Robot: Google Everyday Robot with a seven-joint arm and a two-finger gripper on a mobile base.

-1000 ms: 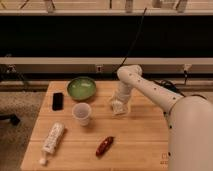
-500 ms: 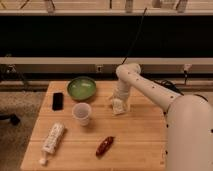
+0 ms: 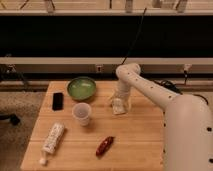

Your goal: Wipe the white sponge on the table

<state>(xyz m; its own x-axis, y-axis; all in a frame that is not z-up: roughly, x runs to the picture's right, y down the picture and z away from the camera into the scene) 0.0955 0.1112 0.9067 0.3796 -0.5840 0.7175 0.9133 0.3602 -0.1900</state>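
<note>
The white sponge (image 3: pixel 118 107) lies on the light wooden table (image 3: pixel 135 135), right of the green bowl. My gripper (image 3: pixel 120 100) points down directly over the sponge and seems to press on it; the white arm reaches in from the right. Most of the sponge shows just below the gripper's tip.
A green bowl (image 3: pixel 81 88) stands at the back middle. A translucent white cup (image 3: pixel 82 113) stands in front of it. A black phone (image 3: pixel 58 101) lies at the left, a long white tube (image 3: pixel 52 139) at the front left, a red-brown object (image 3: pixel 105 145) at the front middle.
The gripper and sponge have shifted slightly across the table; the other objects have not moved.
</note>
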